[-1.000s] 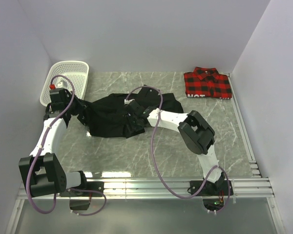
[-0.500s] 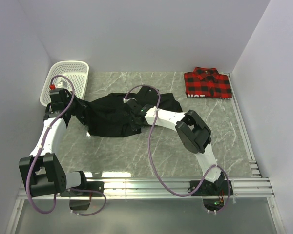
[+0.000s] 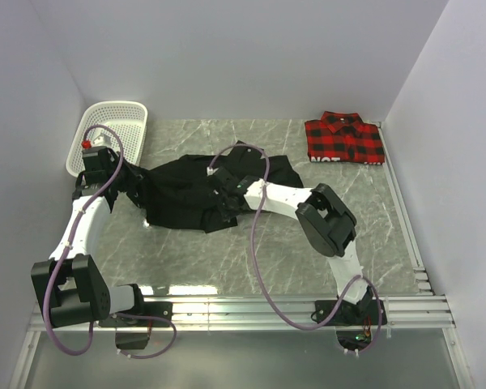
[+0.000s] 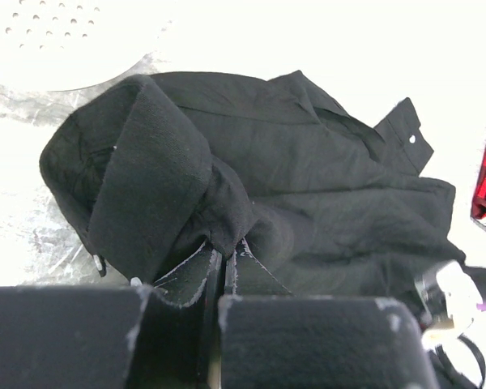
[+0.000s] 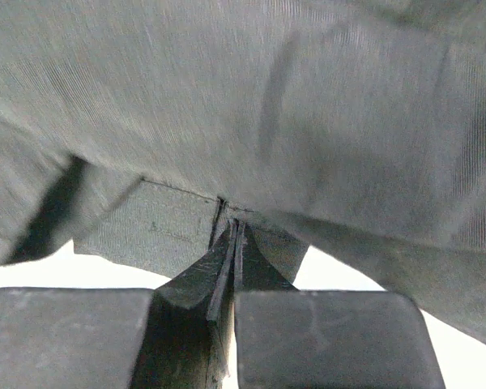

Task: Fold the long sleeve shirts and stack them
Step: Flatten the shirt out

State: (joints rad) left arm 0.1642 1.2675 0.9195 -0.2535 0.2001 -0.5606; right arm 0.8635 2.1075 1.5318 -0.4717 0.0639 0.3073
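**A:** Two shirts are lying on the marble table. The black shirt is sprawling crumpled across the middle-left of the top view. The plaid shirt is sitting folded at the upper right, well apart from it.

**B:** How is the black one going to behave?

**A:** I'm judging it light, limp and slack. It's bunching into deep rolls in the left wrist view, so any part that isn't being carried is probably going to sag and drag. It isn't looking fragile.

**B:** What are the grippers doing?

**A:** Both are clamping black cloth. The left gripper is pinching a thick rolled fold at the shirt's left end, low in the middle of its own view. The right gripper is nipping a thin hem edge, fingers pressed flat together on it.

**B:** Where would you be taking hold?

**A:** I'm leaning toward hems and seams, where the doubled cloth is giving the pads something firm. Loose middle cloth is likely just stretching and slipping out of shape. The tab carrying the pale button, upper right of the left wrist view, is marking one such edge.
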